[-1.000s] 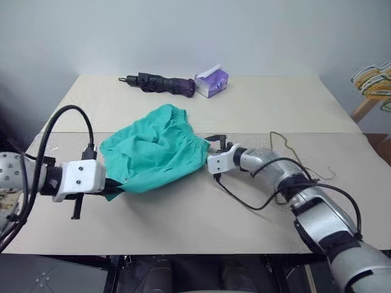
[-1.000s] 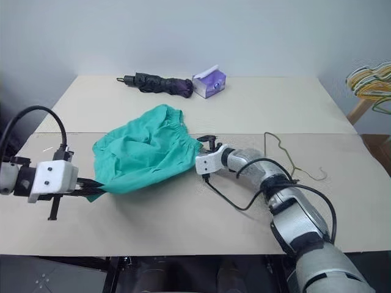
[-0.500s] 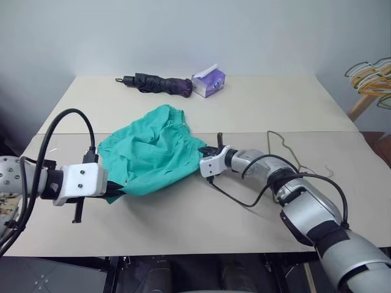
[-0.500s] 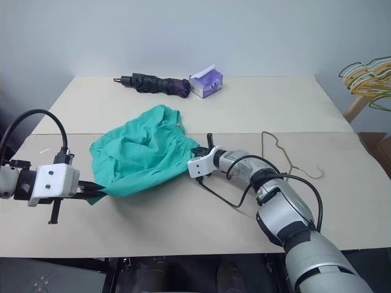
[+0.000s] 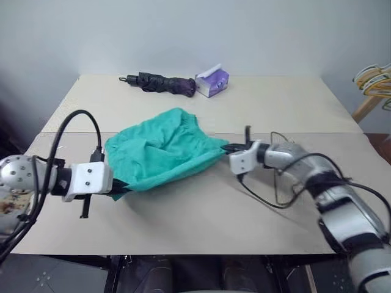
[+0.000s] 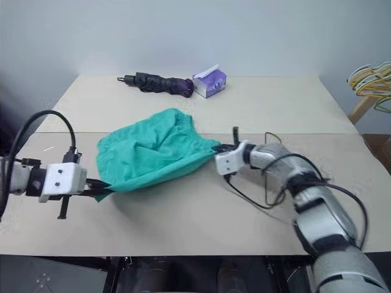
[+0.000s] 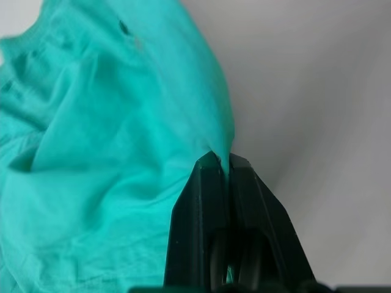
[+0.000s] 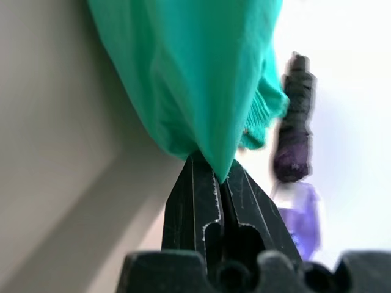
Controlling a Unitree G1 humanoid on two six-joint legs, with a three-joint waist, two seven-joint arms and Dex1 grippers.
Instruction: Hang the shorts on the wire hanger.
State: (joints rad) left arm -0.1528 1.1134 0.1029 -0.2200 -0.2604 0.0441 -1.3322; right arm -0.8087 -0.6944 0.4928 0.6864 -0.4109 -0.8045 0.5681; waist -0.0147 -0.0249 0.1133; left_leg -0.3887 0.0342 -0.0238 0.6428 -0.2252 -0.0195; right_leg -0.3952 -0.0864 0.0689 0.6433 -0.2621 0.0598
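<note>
Beige table [image 5: 183, 226], pale wall behind, shorts [image 5: 165, 152] stretched between clamped left gripper [image 7: 220, 163] and right gripper [image 8: 221, 177]

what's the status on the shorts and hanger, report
Left gripper shut on one edge of the shorts; right gripper shut on the opposite edge. Wire hanger flat on table under right arm, unloaded. Nothing blocking.

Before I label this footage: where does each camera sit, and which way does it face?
Head views: look forward and down at the table, both arms, shorts, hanger.
Left wrist: along the left gripper, shut on shorts.
Right wrist: along the right gripper, shut on shorts; umbrella beyond.
All share the shorts.
</note>
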